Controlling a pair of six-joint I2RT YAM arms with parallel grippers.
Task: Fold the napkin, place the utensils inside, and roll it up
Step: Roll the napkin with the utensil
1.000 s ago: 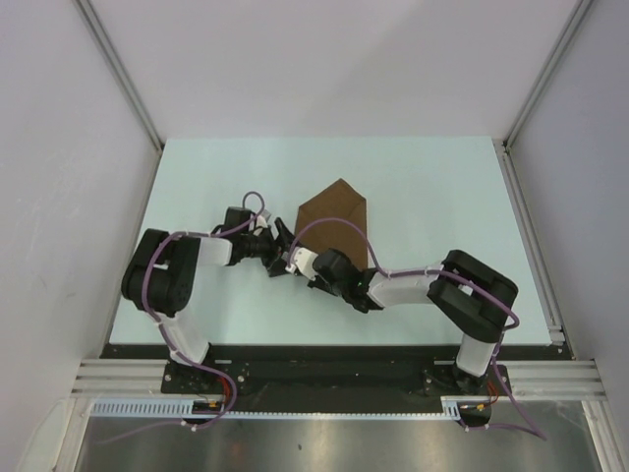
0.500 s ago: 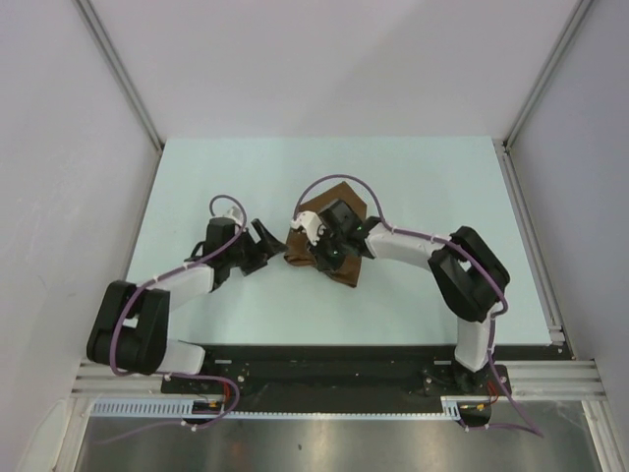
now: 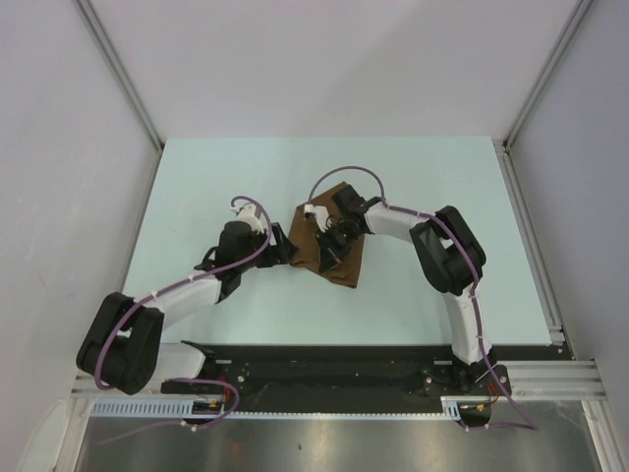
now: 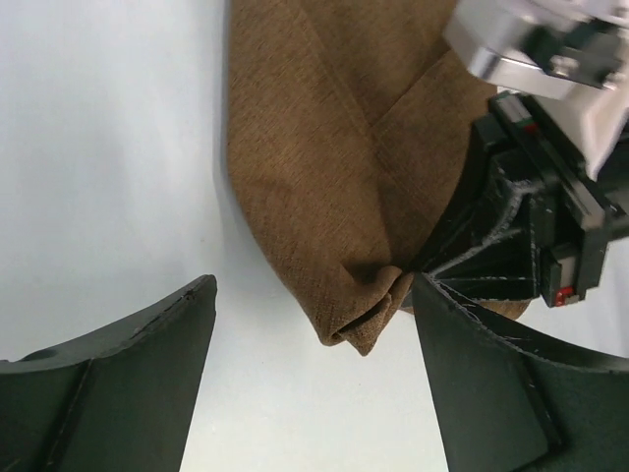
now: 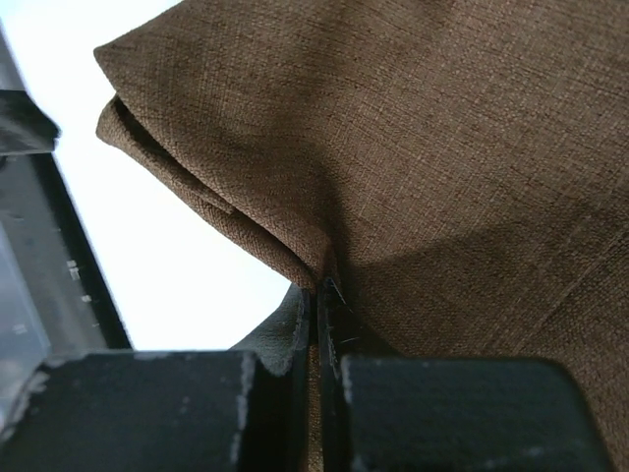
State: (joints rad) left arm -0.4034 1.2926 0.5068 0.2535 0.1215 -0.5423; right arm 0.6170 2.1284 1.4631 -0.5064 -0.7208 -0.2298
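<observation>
Right gripper (image 5: 319, 295) pressed together, pinching folded napkin (image 4: 324, 147) near its corner; left gripper (image 4: 313, 295) spread wide, that corner between its fingers, touching neither.

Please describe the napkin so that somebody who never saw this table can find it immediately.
On the pale green table, near its middle where the two arms meet, lies the napkin. The shut right tool pinches a fold of it. It is the only brown, soft thing there; the arms around it are hard, black and white.
</observation>
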